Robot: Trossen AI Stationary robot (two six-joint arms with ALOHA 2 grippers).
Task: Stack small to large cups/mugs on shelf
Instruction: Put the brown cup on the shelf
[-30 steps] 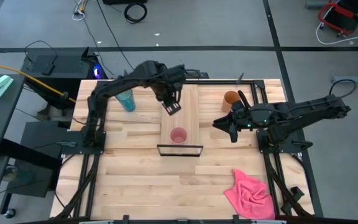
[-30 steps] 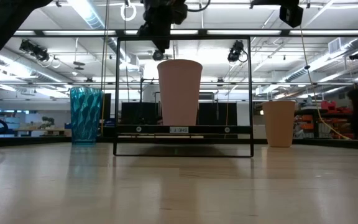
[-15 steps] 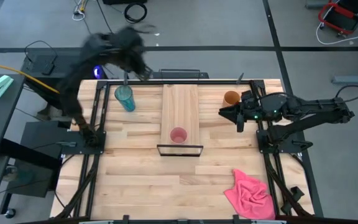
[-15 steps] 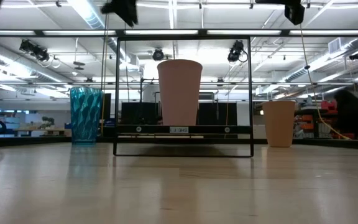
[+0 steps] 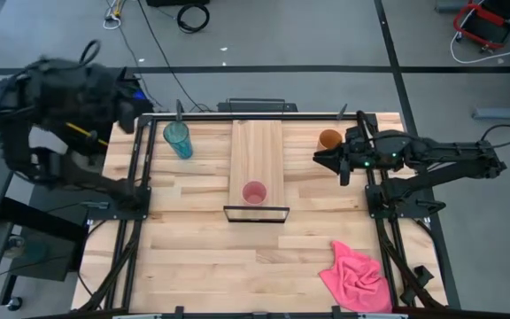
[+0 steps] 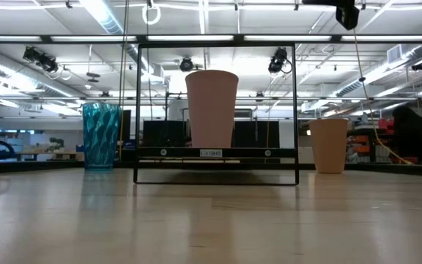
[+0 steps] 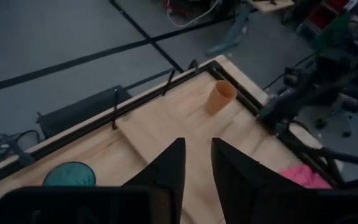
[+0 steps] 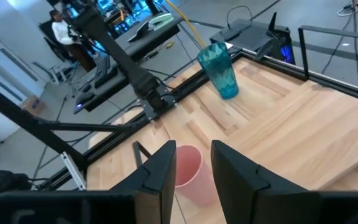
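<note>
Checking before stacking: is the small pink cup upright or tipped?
Upright: the small pink plastic cup stands mouth-up on the light-wood shelf plank, its open rim facing the overhead camera.

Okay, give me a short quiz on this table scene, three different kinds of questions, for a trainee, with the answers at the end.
1. True or false: the pink cup stands on the shelf.
2. Multiple choice: the orange-brown cup stands nearest to
A. the pink cloth
B. the right gripper
C. the teal tumbler
3. Fill in: the left gripper is swung out past the table's ____ edge.

Key
1. True; it stands near the shelf's black-framed end.
2. B; the right gripper hovers just beside it, not gripping it.
3. Left; the high view shows that arm outside the table frame.
</note>
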